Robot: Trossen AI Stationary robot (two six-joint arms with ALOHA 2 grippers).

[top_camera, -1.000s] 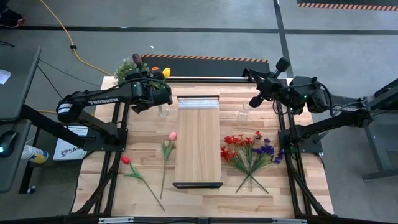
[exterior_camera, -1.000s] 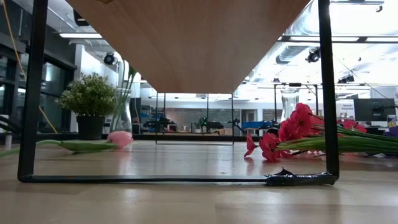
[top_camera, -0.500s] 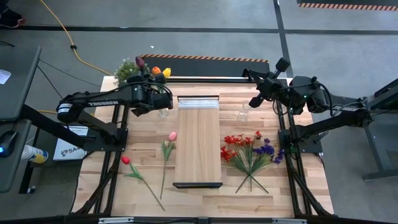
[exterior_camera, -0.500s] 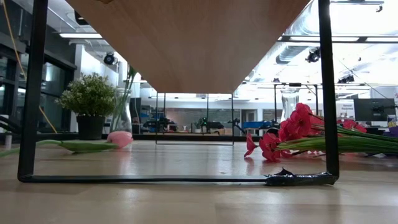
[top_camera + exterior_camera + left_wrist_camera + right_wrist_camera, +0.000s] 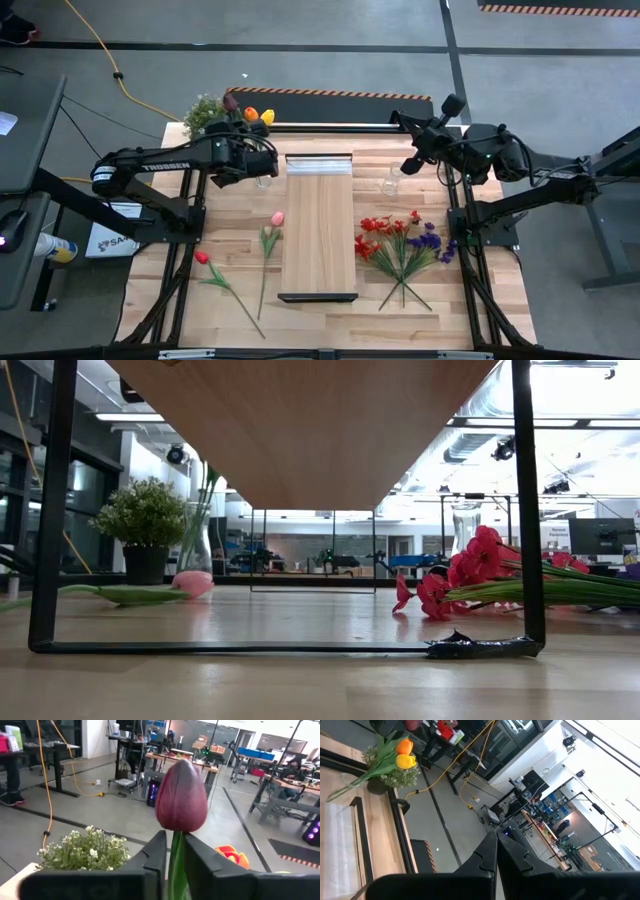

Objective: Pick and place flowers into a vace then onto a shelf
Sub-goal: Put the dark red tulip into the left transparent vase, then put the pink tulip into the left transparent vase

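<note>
Three tulips, dark red (image 5: pixel 181 797), orange (image 5: pixel 251 114) and yellow (image 5: pixel 267 117), are seen standing in the left vase (image 5: pixel 262 179) at the far left of the table (image 5: pixel 330 320). Step in hand, as judged: seating the dark red stem. The left gripper (image 5: pixel 172 857) is nearly closed around that stem; release and withdrawal are called for next. The right gripper (image 5: pixel 495 851) is shut and empty, far right.

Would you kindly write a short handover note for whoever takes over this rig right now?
Left end effector: around the dark red tulip stem, over the left vase.
Right end effector: shut, empty, near the right vase.
Done: orange tulip and yellow tulip in the left vase.
Left: pink tulip, red tulip, red and purple sprays lie on the table; nothing on the shelf.
</note>
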